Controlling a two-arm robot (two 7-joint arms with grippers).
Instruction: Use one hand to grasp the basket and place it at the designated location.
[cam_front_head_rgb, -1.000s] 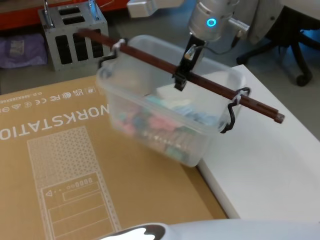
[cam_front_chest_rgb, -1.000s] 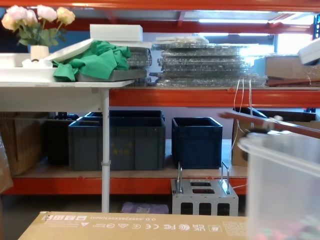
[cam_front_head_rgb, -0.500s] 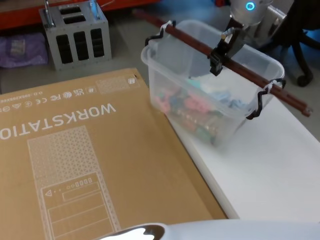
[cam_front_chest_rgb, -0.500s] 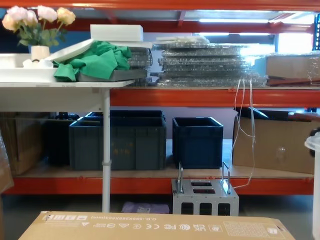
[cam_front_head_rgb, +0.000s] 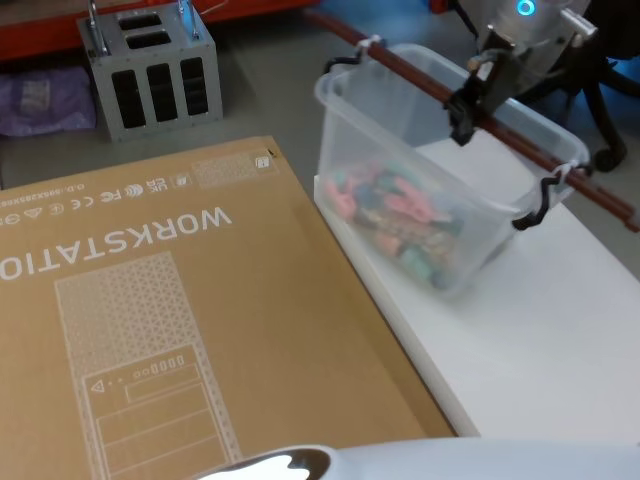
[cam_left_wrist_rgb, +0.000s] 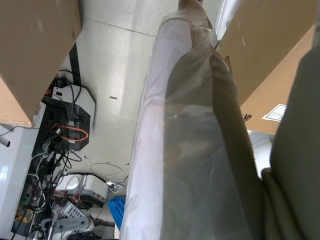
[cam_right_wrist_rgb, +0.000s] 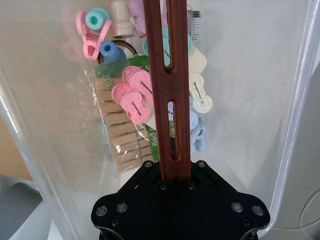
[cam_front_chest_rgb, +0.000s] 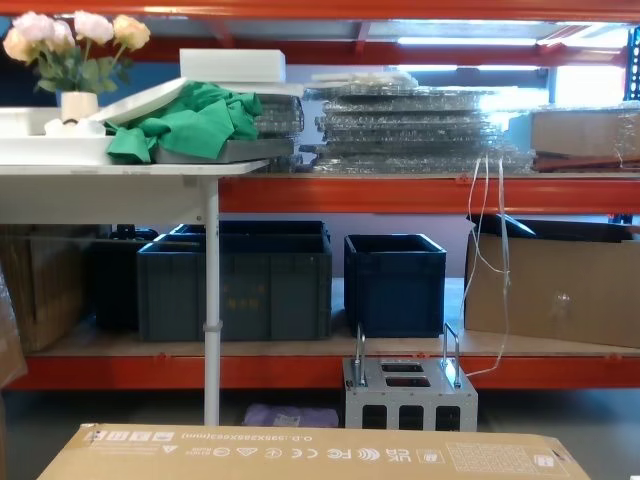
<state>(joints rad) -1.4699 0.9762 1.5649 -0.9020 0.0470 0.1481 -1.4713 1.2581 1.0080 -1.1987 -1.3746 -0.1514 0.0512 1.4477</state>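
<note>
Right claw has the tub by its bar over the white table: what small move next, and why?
Probably lower it straight down. The right claw grips the bar, and the tub hangs tilted, its base at the white table edge beside the cardboard box.

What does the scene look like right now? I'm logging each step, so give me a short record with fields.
holder: right claw, shut on the handle
held thing: see-through plastic basket with a red-brown bar handle
basket contents: pink, blue and white clothes pegs
basket position: over the far-left corner of the white table; whether it touches cannot be told
basket tilt: slightly tilted
beside the table: large brown cardboard box
on the floor behind: grey metal box with two loop handles
</note>
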